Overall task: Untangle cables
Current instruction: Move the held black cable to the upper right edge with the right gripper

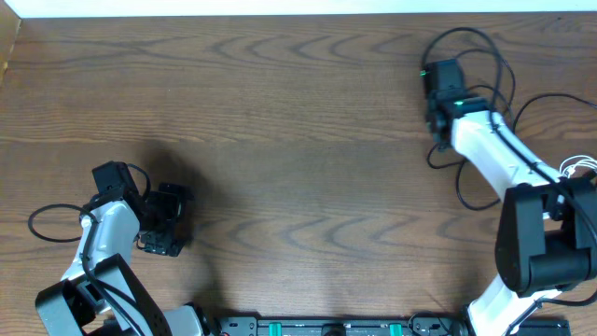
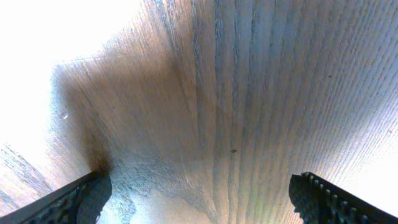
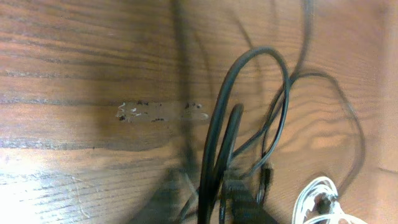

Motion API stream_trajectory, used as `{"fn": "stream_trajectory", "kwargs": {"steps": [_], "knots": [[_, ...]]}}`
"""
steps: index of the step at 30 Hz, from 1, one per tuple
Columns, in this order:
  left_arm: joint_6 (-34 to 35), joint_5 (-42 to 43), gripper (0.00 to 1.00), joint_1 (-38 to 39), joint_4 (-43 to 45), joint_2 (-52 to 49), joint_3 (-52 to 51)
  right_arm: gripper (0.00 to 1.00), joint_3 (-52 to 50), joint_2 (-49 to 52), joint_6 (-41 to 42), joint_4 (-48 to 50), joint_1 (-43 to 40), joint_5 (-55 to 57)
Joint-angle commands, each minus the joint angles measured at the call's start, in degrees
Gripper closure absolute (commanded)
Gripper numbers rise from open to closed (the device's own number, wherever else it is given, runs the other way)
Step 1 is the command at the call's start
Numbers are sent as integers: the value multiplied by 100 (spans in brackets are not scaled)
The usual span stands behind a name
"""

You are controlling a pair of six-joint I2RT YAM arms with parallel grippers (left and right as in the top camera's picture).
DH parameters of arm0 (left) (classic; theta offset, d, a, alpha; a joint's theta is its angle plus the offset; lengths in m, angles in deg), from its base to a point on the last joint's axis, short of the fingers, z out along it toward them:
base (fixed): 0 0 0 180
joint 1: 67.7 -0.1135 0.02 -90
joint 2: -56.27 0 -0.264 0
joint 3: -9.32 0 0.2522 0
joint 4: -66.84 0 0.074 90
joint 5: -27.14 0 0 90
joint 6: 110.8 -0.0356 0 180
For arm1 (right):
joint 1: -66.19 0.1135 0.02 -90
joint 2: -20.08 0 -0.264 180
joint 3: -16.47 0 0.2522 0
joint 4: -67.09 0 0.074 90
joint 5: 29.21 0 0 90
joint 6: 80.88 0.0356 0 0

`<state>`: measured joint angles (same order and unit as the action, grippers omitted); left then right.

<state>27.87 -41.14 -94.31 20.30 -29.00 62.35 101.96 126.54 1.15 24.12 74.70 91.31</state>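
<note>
Wooden counter (image 1: 298,140), cords bunched at the right edge.
Left claw (image 2: 205,208) gapes wide over the wood, holding nothing. Black cords (image 3: 219,118) loop and cross under the right claw (image 1: 437,121), with a white cord (image 3: 314,196) just beside them; whether that claw is gripping a strand I cannot tell, as its tips are hidden. Best to take one loop clear of the crossings and draw it slowly away from the white one. No box or tray in view.
</note>
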Motion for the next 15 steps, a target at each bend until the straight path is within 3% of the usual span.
{"fn": "stream_trajectory", "kwargs": {"steps": [1, 2, 3, 15], "knots": [[-57, -363, 2, -33, 11, -70, -39, 26, 94, -107, 214, 2, -234, -957], [-57, -363, 2, -33, 11, -70, -39, 8, 94, -107, 214, -7, -297, -1119], [-57, -363, 2, -33, 11, -70, -39, 1, 92, -107, 216, -11, -352, -1226], [-57, -363, 2, -33, 11, -70, -39, 1, 85, -107, 219, -35, -452, -1532]]}}
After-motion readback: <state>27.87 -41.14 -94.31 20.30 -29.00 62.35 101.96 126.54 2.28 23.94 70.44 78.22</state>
